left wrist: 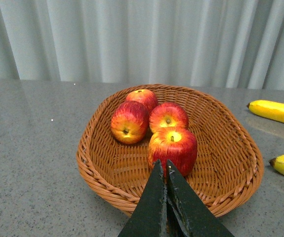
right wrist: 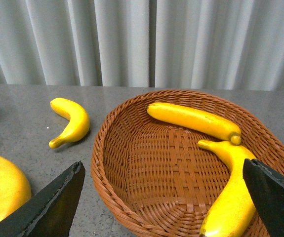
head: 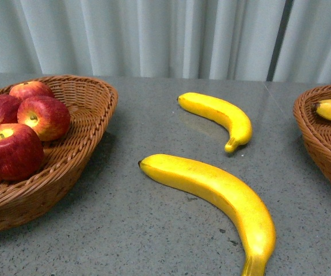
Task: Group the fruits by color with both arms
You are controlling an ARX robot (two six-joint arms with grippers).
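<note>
Four red apples (head: 43,117) sit bunched in the wicker basket (head: 96,98) at 9 o'clock in the front view. The large banana (head: 211,190) lies on the grey table (head: 125,241) just below centre, curving toward 5 o'clock. A smaller banana (head: 220,115) lies apart from it at about 1 o'clock. The second basket (head: 320,138), at 3 o'clock, holds two more bananas (right wrist: 193,120) that touch near their tips. The left gripper (left wrist: 162,168) hangs over the near rim of the apple basket, its fingers pressed together on nothing. The right gripper (right wrist: 161,168) is spread wide, empty, over the banana basket. A pale curtain (head: 153,34) hangs at 12 o'clock.
</note>
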